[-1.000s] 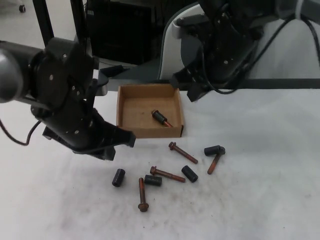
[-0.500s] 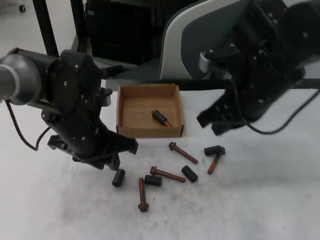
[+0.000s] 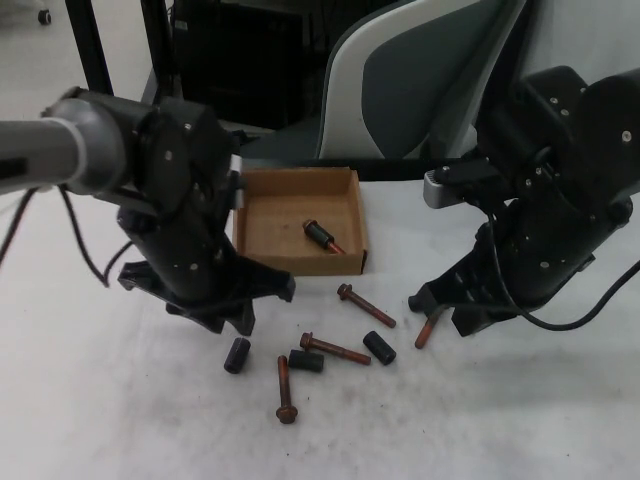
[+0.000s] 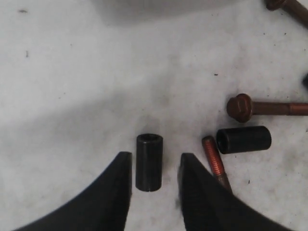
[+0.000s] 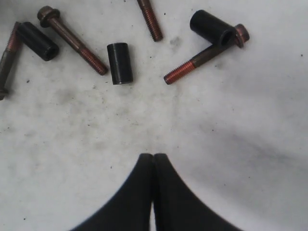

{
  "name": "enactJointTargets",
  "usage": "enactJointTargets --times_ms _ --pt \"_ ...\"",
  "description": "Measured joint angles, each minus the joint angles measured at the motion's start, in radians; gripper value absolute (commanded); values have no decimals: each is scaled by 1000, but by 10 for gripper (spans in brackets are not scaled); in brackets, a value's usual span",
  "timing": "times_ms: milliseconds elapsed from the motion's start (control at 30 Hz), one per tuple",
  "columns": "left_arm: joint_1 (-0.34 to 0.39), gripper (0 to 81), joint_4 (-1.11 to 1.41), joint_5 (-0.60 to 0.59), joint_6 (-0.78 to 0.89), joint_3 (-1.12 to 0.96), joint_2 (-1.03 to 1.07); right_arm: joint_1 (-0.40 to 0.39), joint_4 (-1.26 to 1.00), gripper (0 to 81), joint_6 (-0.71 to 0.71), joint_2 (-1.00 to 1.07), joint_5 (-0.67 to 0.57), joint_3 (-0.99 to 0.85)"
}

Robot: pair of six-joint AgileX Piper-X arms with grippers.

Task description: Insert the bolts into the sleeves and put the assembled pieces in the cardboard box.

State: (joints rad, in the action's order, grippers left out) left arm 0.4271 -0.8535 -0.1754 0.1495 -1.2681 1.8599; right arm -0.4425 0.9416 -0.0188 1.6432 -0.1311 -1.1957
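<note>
Nearest bolt [image 3: 284,388]: lies on the white surface [image 3: 520,420], head toward the near edge.
Left pincer [image 4: 155,156]: open and low over the surface, its fingers on either side of a loose sleeve [image 4: 149,162], gripping nothing.
Second sleeve [image 4: 243,139]: just right of the loose sleeve, beside the nearest bolt's threaded tip.
Third sleeve [image 5: 120,63]: farther right, lying alone.
Right pincer [image 5: 153,159]: shut tight and empty, at the right end of the scatter.
Fourth sleeve [image 5: 211,28]: resting against the head end of a right-hand bolt [image 5: 202,57].
Cardboard box [image 3: 270,215]: beyond the scatter, open, with one assembled piece [image 3: 322,235] inside.
</note>
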Motion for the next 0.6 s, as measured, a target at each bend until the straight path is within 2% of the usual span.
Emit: enactJointTargets --times_ms 233,600 --pt "31 323 -29 25 2 -29 54 0 0 0 -4 0 1 0" --pt "36 321 -68 109 2 -33 70 0 -11 0 4 0 1 0"
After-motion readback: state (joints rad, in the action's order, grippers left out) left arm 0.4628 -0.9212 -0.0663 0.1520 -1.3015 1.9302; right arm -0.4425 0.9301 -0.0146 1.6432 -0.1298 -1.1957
